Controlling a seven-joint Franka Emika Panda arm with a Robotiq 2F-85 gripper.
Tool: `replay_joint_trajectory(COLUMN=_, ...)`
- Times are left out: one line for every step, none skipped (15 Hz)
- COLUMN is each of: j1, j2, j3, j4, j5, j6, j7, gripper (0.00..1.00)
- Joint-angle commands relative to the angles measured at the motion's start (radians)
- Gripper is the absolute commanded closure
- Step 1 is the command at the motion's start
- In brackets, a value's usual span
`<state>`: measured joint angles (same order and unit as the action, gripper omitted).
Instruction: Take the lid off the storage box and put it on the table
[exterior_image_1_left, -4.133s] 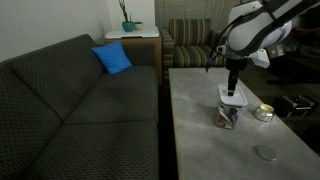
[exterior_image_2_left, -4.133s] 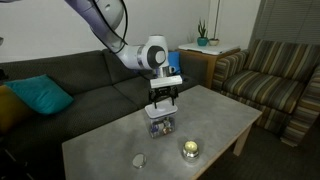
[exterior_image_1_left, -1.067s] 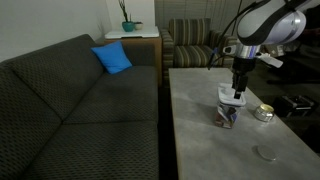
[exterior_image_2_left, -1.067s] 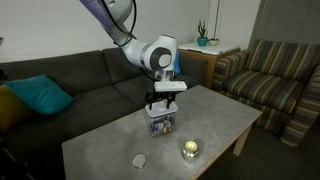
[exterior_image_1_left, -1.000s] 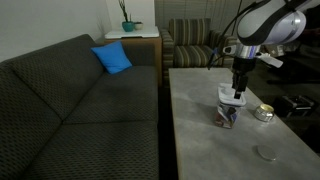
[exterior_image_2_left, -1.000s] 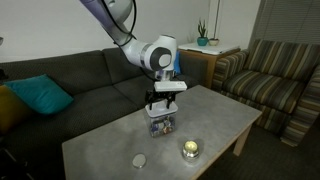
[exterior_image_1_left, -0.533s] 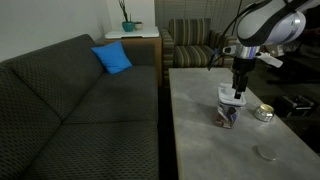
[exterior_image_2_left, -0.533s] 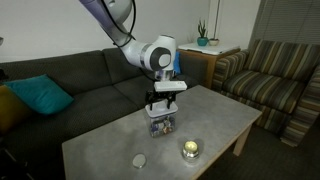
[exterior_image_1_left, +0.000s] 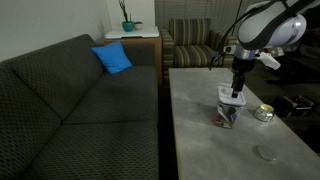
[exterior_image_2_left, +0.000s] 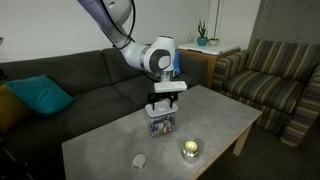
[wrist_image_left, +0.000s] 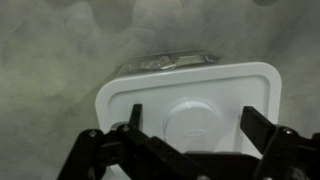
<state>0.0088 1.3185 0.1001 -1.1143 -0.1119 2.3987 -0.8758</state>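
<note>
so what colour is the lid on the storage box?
The lid is white, with a slightly greyer round centre. It shows best in the wrist view.

The lid (wrist_image_left: 185, 92) sits on the storage box (exterior_image_2_left: 160, 125) on the table (exterior_image_2_left: 222, 120); gripper (exterior_image_2_left: 162, 104) just above.

White lid (wrist_image_left: 190, 98) with greyer centre, clear storage box (exterior_image_2_left: 161, 126) showing multicoloured contents, light grey mottled table (exterior_image_1_left: 195, 140), dark charcoal speckled sofa (exterior_image_1_left: 70, 110), bright blue cushion (exterior_image_1_left: 113, 58), brown-striped armchair (exterior_image_2_left: 275, 75)
</note>
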Motion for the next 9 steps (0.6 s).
replay_joint_trajectory(j1=0.012, j2=-0.005, j3=-0.016, j4=-0.025, j5=-0.008, j6=0.050, j7=0.031, gripper=0.00)
replay_joint_trajectory(j1=0.014, j2=-0.002, j3=-0.015, j4=-0.022, j5=-0.008, j6=0.053, j7=0.034, gripper=0.00)
replay_joint_trajectory(j1=0.015, j2=0.000, j3=-0.014, j4=-0.020, j5=-0.008, j6=0.056, j7=0.036, gripper=0.00)
replay_joint_trajectory(j1=0.018, j2=0.002, j3=-0.015, j4=-0.017, j5=-0.008, j6=0.058, j7=0.041, gripper=0.00)
replay_joint_trajectory(j1=0.021, j2=0.004, j3=-0.017, j4=-0.014, j5=-0.009, j6=0.061, j7=0.047, gripper=0.00)
replay_joint_trajectory(j1=0.023, j2=0.004, j3=-0.017, j4=-0.014, j5=-0.009, j6=0.064, j7=0.052, gripper=0.00)
replay_joint_trajectory(j1=0.025, j2=0.005, j3=-0.018, j4=-0.013, j5=-0.009, j6=0.067, j7=0.056, gripper=0.00)
replay_joint_trajectory(j1=0.027, j2=0.006, j3=-0.018, j4=-0.011, j5=-0.009, j6=0.071, j7=0.061, gripper=0.00)
replay_joint_trajectory(j1=0.028, j2=0.006, j3=-0.017, j4=-0.011, j5=-0.008, j6=0.071, j7=0.063, gripper=0.00)
